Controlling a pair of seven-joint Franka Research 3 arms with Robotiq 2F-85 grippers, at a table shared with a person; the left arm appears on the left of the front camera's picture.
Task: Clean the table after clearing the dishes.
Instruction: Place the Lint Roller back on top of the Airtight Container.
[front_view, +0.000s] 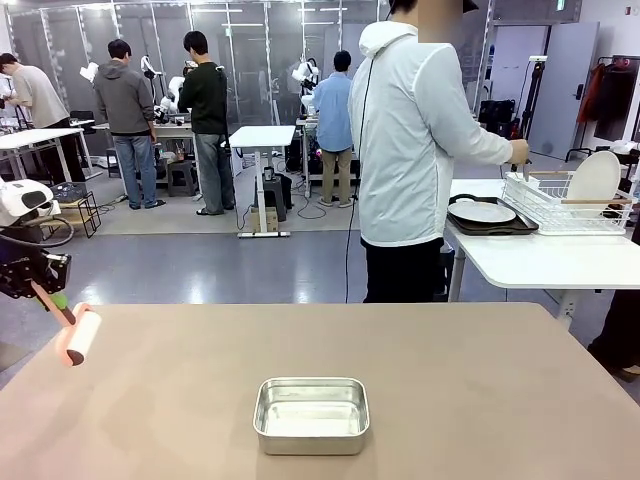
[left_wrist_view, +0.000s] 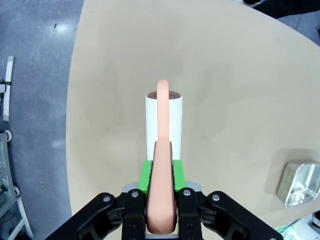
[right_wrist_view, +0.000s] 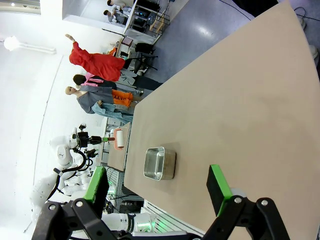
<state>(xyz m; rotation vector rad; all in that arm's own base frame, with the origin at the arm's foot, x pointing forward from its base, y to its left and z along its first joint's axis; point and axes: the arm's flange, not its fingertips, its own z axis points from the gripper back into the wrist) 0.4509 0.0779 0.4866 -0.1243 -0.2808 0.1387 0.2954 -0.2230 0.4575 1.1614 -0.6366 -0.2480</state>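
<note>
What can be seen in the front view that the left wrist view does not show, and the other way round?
Front view alone: a person at a white side table, with a white plate on a dark tray beside a white wire dish rack.

Left wrist view alone: both green fingertips of the left claw shut on the pink handle.

Both: the pink-handled white lint roller, the small rectangular steel pan, and the beige-brown table.
</note>
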